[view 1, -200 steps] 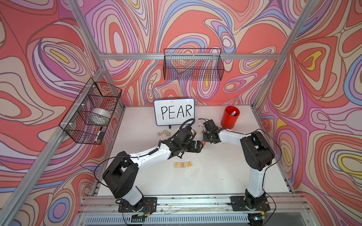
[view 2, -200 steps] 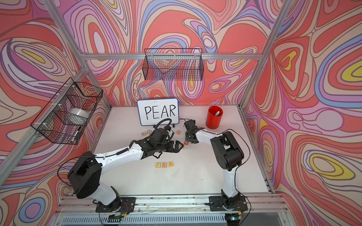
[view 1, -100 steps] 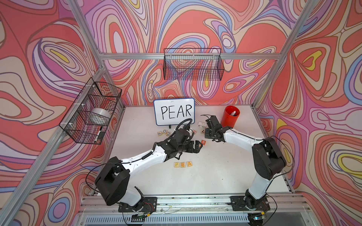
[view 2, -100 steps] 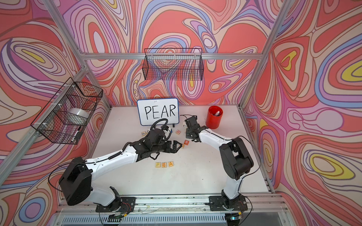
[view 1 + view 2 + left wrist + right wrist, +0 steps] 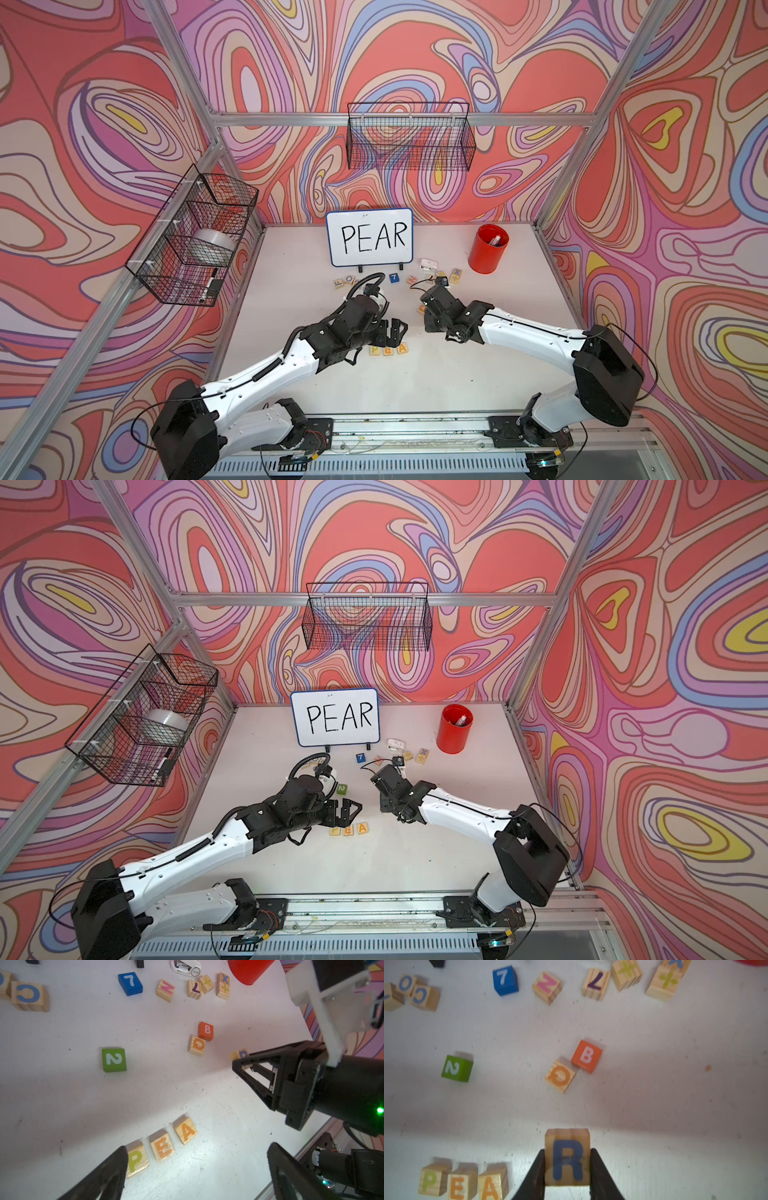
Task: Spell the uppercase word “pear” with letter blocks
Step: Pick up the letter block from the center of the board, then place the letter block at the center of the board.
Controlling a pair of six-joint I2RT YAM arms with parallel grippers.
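Block R (image 5: 567,1167) pinched tight in right claw (image 5: 567,1152), left claw (image 5: 197,1148) spread wide, empty, nr P-E-A row (image 5: 164,1148)

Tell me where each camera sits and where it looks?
Top views: high at the front, looking down on the table, PEAR sign, left arm and right arm.
Left wrist: on the left arm, facing the PEA row past the open left gripper; right gripper shows too.
Right wrist: on the right arm, looking along the right gripper, shut on the R block.
Shared: both wrist views show that row and the green block.
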